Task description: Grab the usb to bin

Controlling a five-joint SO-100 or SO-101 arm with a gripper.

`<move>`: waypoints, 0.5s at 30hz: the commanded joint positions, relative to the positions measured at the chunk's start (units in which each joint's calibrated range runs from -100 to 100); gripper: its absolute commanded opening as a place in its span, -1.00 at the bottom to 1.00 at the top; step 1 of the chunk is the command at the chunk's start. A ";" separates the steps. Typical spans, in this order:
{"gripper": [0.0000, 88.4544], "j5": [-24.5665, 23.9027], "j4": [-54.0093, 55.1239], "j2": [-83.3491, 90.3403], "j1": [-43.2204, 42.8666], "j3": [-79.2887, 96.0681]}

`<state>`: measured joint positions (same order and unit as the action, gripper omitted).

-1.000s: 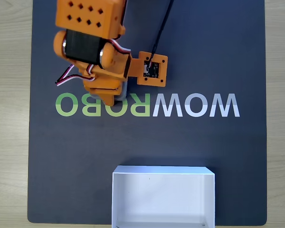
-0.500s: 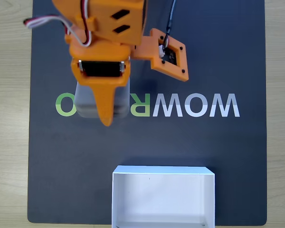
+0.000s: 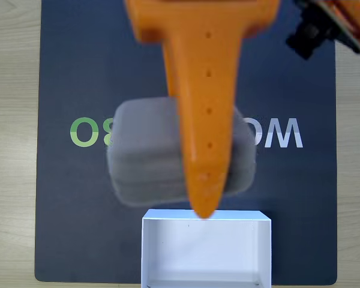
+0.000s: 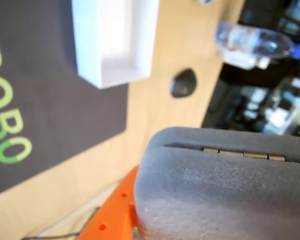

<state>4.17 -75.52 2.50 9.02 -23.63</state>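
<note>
So the carry step is what's going on here: the usb is off the mat and up in the air, and what's left is getting it over the bin and letting go. Biggest thing first, the dark mat (image 3: 54, 198) is a flat matte sheet with "WOWROBO" printed across it in green and white, sitting on a pale wood-look table (image 3: 12, 150). The orange arm (image 3: 198, 36) looks like 3D-printed plastic, smooth with little holes along one long tapered finger that runs down the fixed view toward the bin's top wall. The bin (image 3: 207, 219) is a plain white rectangular box, thin walls, white floor, nothing in it that I can see, and it sits at the bottom edge of the mat. The usb (image 3: 144, 156) is a grey rounded-corner block with a soft, slightly grainy matte skin; in the wrist view it (image 4: 210, 190) has a seam along its top with small metallic tabs showing. It's pinched by the gripper (image 3: 199, 180), clamped against the orange finger, and it reads as hovering just short of the bin, a bit toward the left in the fixed view. I can't really make out the second finger, though. My guess for the next move: slide it further forward so the block is fully over the box floor, drop a little lower, then open up. Since the block is wide next to the box, I'd centre it so it doesn't catch a wall.
</note>
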 commanded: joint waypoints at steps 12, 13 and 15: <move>-0.97 -3.59 0.57 -54.09 0.75 -46.56; -0.97 -3.38 0.66 -56.29 0.66 -48.63; -0.97 -3.22 0.75 -61.12 0.41 -52.88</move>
<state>0.76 -75.69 -55.50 9.20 -68.19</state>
